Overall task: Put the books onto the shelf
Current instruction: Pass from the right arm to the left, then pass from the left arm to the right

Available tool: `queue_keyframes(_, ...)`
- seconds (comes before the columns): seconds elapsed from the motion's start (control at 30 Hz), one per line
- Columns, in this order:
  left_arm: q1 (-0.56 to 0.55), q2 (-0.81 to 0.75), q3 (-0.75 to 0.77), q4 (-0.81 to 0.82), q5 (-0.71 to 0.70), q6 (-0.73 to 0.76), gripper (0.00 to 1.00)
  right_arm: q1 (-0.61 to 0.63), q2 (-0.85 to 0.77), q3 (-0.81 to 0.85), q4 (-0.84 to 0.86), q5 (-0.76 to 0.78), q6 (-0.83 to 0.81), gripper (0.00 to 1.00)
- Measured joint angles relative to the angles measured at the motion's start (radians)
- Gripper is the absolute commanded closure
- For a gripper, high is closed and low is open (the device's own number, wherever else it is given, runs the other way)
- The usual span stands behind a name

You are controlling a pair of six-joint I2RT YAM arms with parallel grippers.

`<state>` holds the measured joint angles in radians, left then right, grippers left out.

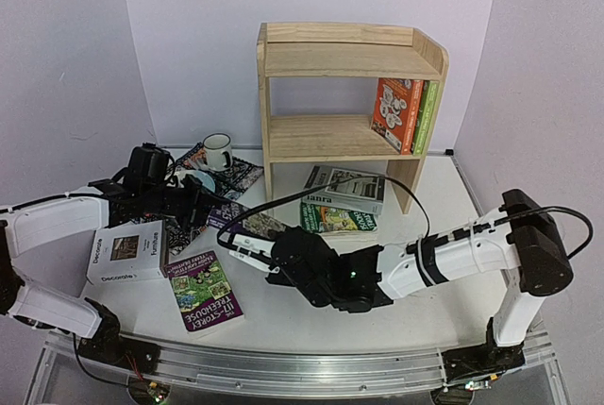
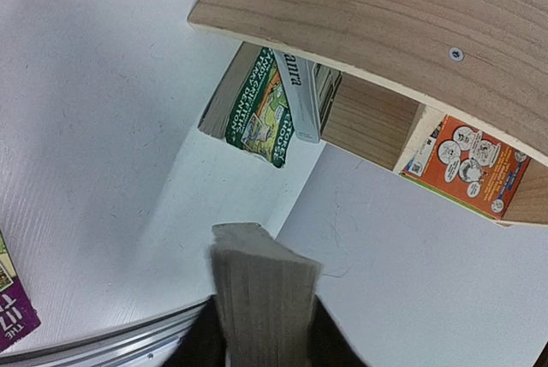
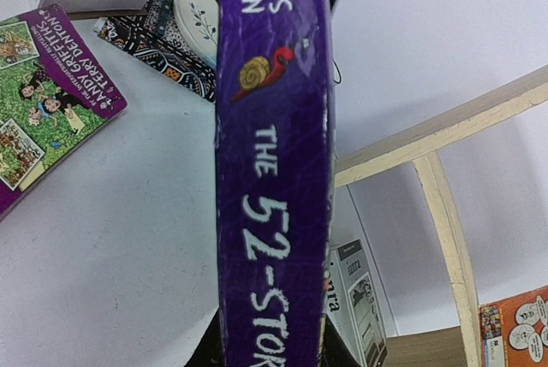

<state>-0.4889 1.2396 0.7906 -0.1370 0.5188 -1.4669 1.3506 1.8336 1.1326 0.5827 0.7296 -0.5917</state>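
A dark purple "52-Storey" book [image 1: 243,219] hangs above the table between both arms. My right gripper [image 3: 272,350] is shut on its spine [image 3: 272,170]. Coming from the left, my left gripper [image 2: 265,337] is shut on the same book, its fingers pressed to both sides of the page block [image 2: 265,290]. The pine shelf [image 1: 354,60] stands at the back, with an orange book [image 1: 394,114] and a green one [image 1: 427,117] upright on its lower tier. The grey-white "ianra" book [image 1: 344,188] lies on a green paperback [image 1: 338,220] under the shelf. A purple paperback [image 1: 203,290] and the white "Decorate" book [image 1: 127,252] lie at the front left.
A white mug [image 1: 218,151] and a dark patterned placemat [image 1: 241,177] sit behind my left arm, left of the shelf. The metal rail [image 1: 283,372] runs along the near table edge. My right arm stretches low across the middle of the table.
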Motion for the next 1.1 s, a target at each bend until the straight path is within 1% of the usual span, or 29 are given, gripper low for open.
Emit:
queue_keyframes(0.1,0.0,-0.002,-0.001,-0.005,-0.007,0.0,1.0,-0.004,0.0,0.001,0.001,-0.002,-0.006,0.58)
queue_keyframes(0.13,0.0,-0.003,-0.001,-0.008,-0.014,-0.001,1.0,-0.005,0.0,0.001,0.001,-0.005,-0.005,0.52)
queue_keyframes(0.2,-0.001,-0.008,-0.001,-0.018,-0.034,0.001,1.0,-0.005,0.0,0.006,-0.009,-0.014,0.016,0.41)
queue_keyframes(0.27,-0.001,-0.018,0.0,-0.053,-0.064,0.009,1.0,-0.005,0.0,0.026,-0.058,-0.03,0.043,0.36)
queue_keyframes(0.4,-0.001,-0.047,0.002,-0.128,-0.127,0.02,1.0,-0.004,0.0,0.096,-0.19,-0.059,0.123,0.35)
queue_keyframes(0.6,-0.001,-0.063,0.021,-0.169,-0.168,0.022,1.0,-0.003,0.009,0.191,-0.359,-0.057,0.252,0.34)
queue_keyframes(0.83,0.002,-0.062,0.021,-0.181,-0.209,0.03,1.0,0.002,0.121,0.386,-0.546,-0.042,0.356,0.38)
queue_keyframes(1.0,0.002,-0.061,0.021,-0.198,-0.218,0.037,1.0,0.008,0.171,0.445,-0.606,-0.036,0.386,0.4)
queue_keyframes(1.1,0.002,-0.06,0.021,-0.206,-0.217,0.038,1.0,0.013,0.184,0.455,-0.623,-0.032,0.388,0.38)
